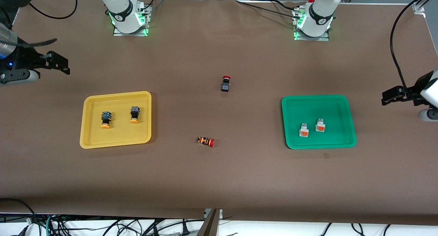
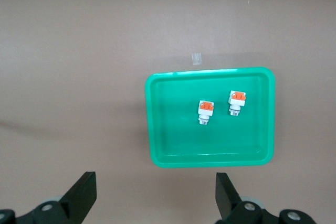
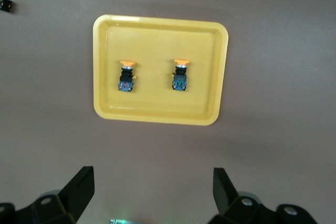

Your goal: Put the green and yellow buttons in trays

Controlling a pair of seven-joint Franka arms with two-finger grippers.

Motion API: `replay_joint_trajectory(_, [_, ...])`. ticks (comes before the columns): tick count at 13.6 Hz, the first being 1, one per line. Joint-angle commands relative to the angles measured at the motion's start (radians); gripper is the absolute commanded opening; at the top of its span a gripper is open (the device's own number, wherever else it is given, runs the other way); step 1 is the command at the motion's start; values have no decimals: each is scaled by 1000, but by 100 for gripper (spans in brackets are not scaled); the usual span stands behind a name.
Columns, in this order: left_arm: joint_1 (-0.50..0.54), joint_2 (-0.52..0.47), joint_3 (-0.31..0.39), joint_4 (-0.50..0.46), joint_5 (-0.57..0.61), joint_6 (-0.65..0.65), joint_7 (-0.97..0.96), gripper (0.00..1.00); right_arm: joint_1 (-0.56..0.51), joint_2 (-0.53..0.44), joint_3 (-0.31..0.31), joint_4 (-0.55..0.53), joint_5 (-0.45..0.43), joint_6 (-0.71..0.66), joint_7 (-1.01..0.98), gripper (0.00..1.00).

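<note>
- Firstly, no brand, label or legible writing can be made out on any button, tray or arm.
- Left gripper [image 2: 155, 195]: fingers spread wide, holding and touching nothing; it hangs in the air just off the green tray's [image 1: 344, 100] edge, at the left arm's end of the surface.
- Right gripper [image 3: 152, 192]: fingers likewise spread wide and empty, hanging over bare surface near the yellow tray [image 1: 89, 104], at the right arm's end.
- Green tray contents: two white-grey buttons with orange faces, [image 1: 303, 130] and [image 1: 320, 125], lying just beside each other but apart, in the half of the tray nearer the front camera.
- Yellow tray contents: two black-bodied buttons with yellow-orange caps, [image 1: 105, 120] and [image 1: 134, 114], lying side by side and well apart, caps turned toward the front camera.
- Outside the trays: a black-bodied red-capped button [image 1: 225, 84] lies on the surface between the trays, farther from the front camera than both; an orange-striped red-capped button [image 1: 206, 141] lies on its side, nearer the front camera.
- Surface [image 1: 219, 181]: covered in plain brown sheeting, with a small dark mark just off the green tray's near edge.
- Room: loose cables [image 1: 102, 225] hang below the surface's near edge; both arm bases show green lights.
</note>
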Motion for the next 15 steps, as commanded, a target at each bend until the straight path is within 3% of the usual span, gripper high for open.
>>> replay_joint_trajectory(1, [-149,-72,172,-43,-83,-15,-12,100,-30,-14,26,15,-2,-74,20,100])
replay_joint_trajectory(2, [-209,-103,254,-83,-127,-10,-9,100,-30,-14,26,17,-2,-89,52,100])
replay_joint_trajectory(3, [-228,-126,277,-138,-151,25,0,100,-30,-14,27,25,-2,-97,81,100])
replay_joint_trajectory(5, [-242,-222,279,-344,-152,197,0,100,-26,-2,27,31,-2,-99,86,100])
replay_joint_trajectory(7, [-257,-249,282,-436,-152,258,0,100,-24,21,23,63,-3,-102,77,100])
replay_joint_trajectory(9, [-285,-231,288,-371,-143,214,-14,100,-24,49,23,107,-3,-134,77,100])
replay_joint_trajectory(11, [-279,-168,281,-165,-145,-6,-7,100,-23,60,24,117,-11,-134,77,100])
replay_joint_trajectory(15, [-285,-200,281,-151,-155,-20,-10,100,-23,67,23,121,-13,-132,75,100])
